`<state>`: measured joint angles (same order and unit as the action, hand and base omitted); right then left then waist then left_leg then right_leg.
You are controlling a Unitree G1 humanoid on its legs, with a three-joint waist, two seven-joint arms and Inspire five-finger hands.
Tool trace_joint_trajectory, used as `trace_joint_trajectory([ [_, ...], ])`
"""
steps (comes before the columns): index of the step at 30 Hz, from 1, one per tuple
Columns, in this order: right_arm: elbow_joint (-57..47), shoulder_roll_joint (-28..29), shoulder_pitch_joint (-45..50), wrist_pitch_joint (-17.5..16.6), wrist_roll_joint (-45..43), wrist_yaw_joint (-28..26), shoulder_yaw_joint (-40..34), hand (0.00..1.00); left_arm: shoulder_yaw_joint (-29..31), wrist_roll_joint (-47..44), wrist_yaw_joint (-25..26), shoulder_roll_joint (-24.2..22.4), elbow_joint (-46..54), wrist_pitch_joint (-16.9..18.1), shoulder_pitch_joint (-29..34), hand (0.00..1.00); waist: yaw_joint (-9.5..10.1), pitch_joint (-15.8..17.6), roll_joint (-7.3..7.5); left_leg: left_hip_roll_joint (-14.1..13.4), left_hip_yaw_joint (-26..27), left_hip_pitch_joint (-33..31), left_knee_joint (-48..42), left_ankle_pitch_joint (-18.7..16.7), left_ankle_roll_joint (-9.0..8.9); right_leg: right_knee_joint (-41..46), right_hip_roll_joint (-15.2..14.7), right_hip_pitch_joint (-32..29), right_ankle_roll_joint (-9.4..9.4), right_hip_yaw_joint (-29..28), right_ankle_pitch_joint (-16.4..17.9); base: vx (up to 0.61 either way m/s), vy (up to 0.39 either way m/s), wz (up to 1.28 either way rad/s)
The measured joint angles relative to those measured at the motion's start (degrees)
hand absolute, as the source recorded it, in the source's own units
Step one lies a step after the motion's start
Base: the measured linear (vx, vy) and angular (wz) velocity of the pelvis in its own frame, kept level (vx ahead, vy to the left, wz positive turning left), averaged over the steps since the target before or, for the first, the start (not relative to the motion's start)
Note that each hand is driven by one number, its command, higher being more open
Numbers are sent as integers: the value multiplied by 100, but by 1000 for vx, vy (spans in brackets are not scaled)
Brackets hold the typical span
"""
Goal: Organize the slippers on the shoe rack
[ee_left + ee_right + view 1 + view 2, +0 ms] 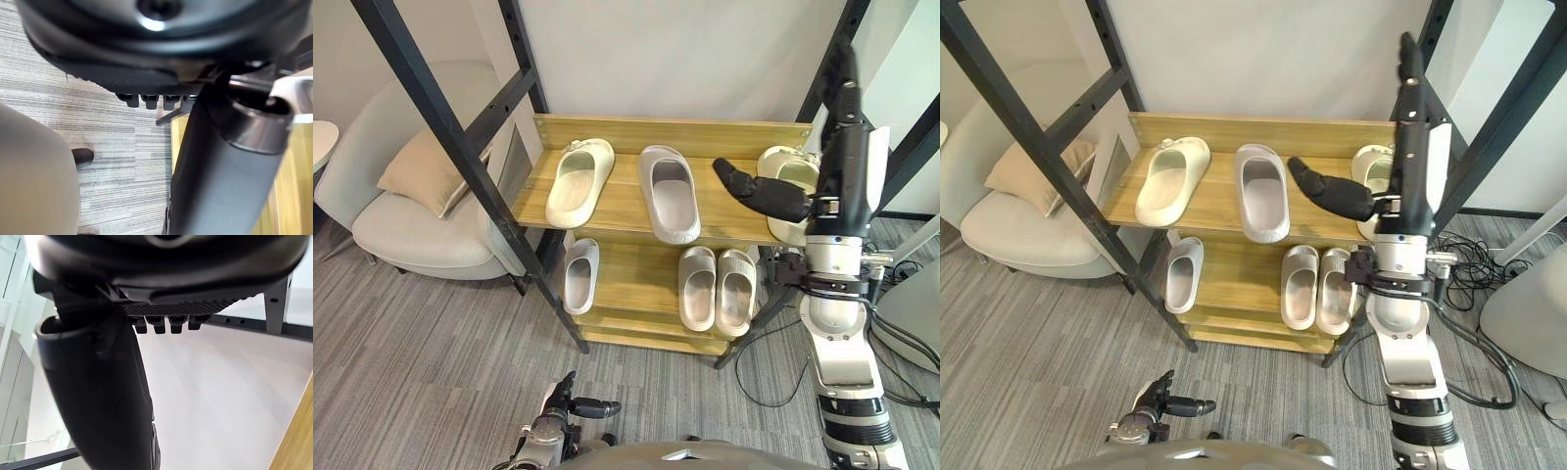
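Observation:
A wooden shoe rack [626,211] with three shelves stands against the wall. On its top shelf lie a cream slipper [579,181] at the left, a grey slipper [670,193] in the middle and another cream slipper [790,176] at the right end. The middle shelf holds a single pale slipper [579,274] at the left and a pair [717,289] side by side at the right. My right hand [842,176] is raised in front of the right cream slipper. It is open and empty, with its fingers upward and its thumb [759,191] out over the shelf. My left hand [566,403] hangs low, open and empty.
Slanted black metal beams [460,147] cross in front of the rack's left side, and another beam [911,147] runs at the right. A light armchair [406,230] with a beige cushion [429,171] stands to the left. Grey carpet [440,362] lies in front of the rack.

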<state>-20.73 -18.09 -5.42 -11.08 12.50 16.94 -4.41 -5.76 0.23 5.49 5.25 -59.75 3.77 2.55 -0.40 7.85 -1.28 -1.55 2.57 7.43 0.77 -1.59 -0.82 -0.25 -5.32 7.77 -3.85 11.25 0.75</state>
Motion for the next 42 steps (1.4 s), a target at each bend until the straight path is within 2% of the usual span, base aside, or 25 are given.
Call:
trace_joint_trajectory([
  [2,1,-80,-21,107,115,43,-144,100,27,31,-36,-4,17,0,13,100,-12,-1,-1,-3,0,-1,4,-1,1,-12,8,-1,0,-5,0,0,0,0],
  [12,462,-587,-118,189,224,-55,-157,100,47,30,-146,1,109,2,93,100,-19,-56,11,14,24,-76,20,-3,0,-37,26,-95,-6,-34,-8,1,0,0],
  [19,1355,-742,-119,381,221,-358,91,100,51,28,-226,12,110,3,96,100,-13,-87,28,30,5,-211,10,-2,1,-136,26,-162,-25,-9,-70,0,0,0],
  [27,1933,-1097,-405,412,198,-579,658,100,50,27,-245,39,107,17,106,100,-25,-99,74,42,-13,-246,-2,0,4,-226,26,-145,-28,8,-130,-8,1,0],
  [31,2182,-1120,-522,427,189,-695,913,100,49,24,-284,76,107,45,106,100,-18,-106,132,59,-58,-258,-2,6,13,-313,20,-98,-25,60,-169,-11,2,5],
  [42,2390,-1129,-762,431,197,-709,957,100,51,13,-297,93,109,72,104,100,-24,-90,161,90,-161,-299,13,13,23,-391,10,-62,-26,156,-175,8,1,5],
])
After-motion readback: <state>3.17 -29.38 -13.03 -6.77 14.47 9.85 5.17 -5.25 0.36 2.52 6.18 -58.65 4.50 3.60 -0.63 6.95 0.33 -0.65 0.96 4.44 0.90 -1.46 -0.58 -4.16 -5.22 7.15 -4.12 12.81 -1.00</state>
